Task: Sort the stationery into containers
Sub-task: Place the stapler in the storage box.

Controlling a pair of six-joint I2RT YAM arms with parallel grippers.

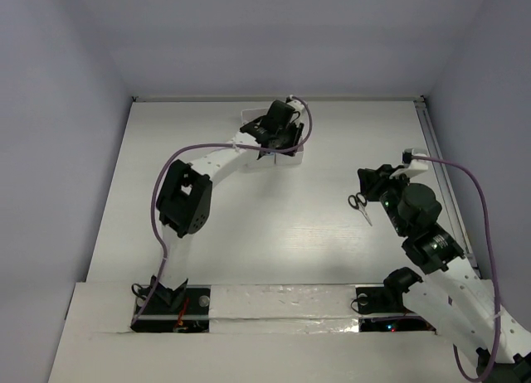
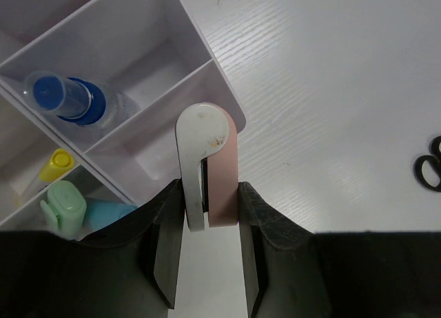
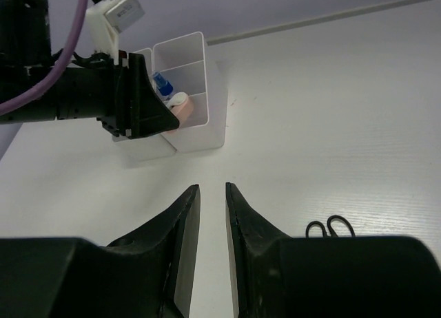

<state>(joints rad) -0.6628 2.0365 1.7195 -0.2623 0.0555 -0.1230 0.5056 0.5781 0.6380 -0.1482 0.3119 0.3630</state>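
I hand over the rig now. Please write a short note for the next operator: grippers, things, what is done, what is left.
Left gripper: shut on a pink item, held at the corner compartment of the organizer, not yet released.
Right gripper: open, empty, near the scissors lying on the table.
Done: blue-capped tube, yellow-capped pen and green marker are in compartments.
Left: drop the pink item, then sort the scissors.
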